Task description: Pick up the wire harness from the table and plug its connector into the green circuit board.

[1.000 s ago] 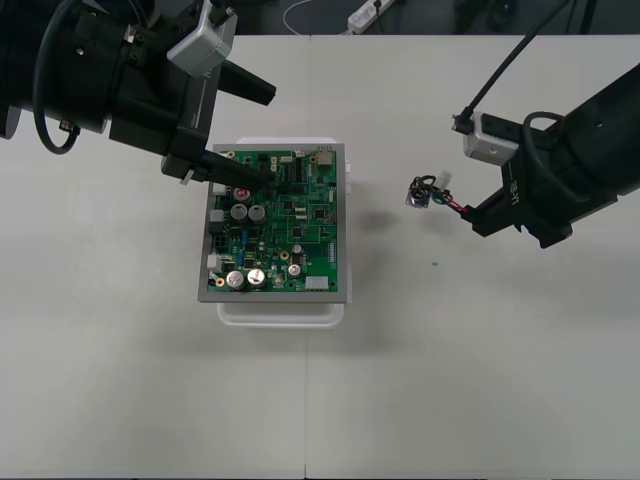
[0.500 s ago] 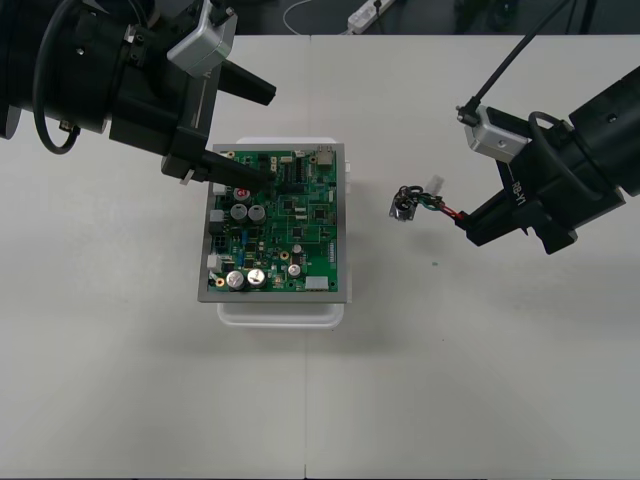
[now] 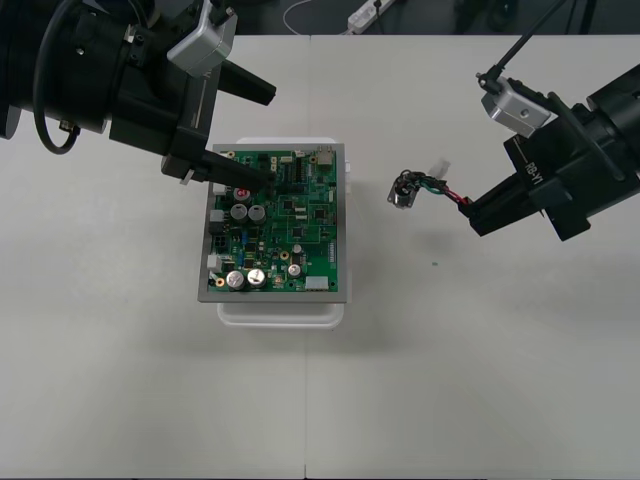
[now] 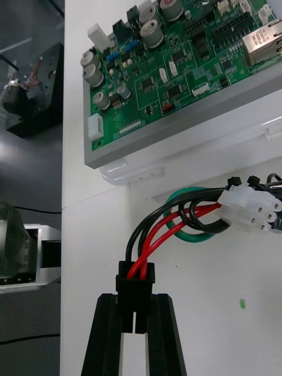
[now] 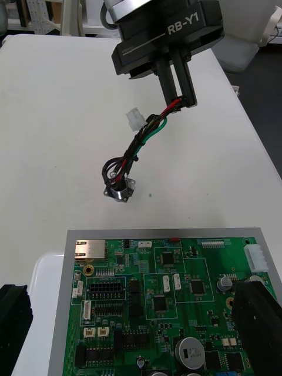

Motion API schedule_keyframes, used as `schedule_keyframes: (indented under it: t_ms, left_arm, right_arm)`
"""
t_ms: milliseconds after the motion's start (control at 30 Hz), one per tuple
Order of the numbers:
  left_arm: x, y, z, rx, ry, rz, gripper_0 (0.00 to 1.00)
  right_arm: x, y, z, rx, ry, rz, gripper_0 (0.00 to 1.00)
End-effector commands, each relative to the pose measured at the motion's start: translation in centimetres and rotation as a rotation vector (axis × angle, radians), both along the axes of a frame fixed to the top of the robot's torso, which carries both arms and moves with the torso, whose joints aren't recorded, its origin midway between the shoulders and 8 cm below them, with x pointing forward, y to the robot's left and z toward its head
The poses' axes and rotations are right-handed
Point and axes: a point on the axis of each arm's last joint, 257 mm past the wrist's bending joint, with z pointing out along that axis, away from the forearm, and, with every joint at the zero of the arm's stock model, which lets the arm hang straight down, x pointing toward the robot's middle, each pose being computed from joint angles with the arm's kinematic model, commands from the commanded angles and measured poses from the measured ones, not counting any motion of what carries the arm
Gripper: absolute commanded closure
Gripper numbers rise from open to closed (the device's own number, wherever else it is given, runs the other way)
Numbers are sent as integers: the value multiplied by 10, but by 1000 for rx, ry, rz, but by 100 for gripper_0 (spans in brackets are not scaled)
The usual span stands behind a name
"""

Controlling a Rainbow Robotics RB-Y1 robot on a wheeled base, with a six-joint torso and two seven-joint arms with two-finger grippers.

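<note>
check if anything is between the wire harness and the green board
Nothing lies on the table between the harness, held in the right gripper, and the board. The open left gripper has one finger over the board's far end.

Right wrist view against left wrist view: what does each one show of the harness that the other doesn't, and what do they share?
Right wrist view: the right fingers, shut on the black plug, with red and black wires leading out of it. Left wrist view: the round metal socket at the harness's far end, clear of the green circuit board, and the left fingers standing far apart. Both: that board, the looped wires and a white connector; the plug is not in the board.
</note>
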Motion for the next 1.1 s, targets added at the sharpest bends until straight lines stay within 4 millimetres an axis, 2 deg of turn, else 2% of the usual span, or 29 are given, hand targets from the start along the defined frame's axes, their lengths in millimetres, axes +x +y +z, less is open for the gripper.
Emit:
schedule_keyframes:
  t_ms: [33, 233, 400, 567, 733, 767, 867, 1100]
  left_arm:
    - [-3, -23, 26, -46, -25, -3, 0]
    - [-3, -23, 26, -46, -25, -3, 0]
    - [-3, -23, 26, -46, -25, -3, 0]
    - [-3, -23, 26, -46, -25, -3, 0]
    - [-3, -23, 26, -46, -25, -3, 0]
    - [-6, -17, 0, -27, 44, 3, 0]
    - [-7, -15, -4, -19, 57, 0, 0]
    - [-11, 0, 6, -12, 102, -24, 0]
  right_arm:
    - [1, -5, 37, 37, -42, 8, 100]
    - [-11, 1, 46, 83, 20, 15, 100]
    - [-29, 12, 61, 144, 151, -3, 100]
    - [-51, 20, 66, 158, 264, -13, 100]
    - [-62, 23, 72, 178, 342, -21, 100]
    - [-67, 25, 74, 187, 382, -26, 100]
    - [-71, 25, 75, 192, 403, -24, 100]
    - [-78, 26, 76, 212, 440, -10, 100]
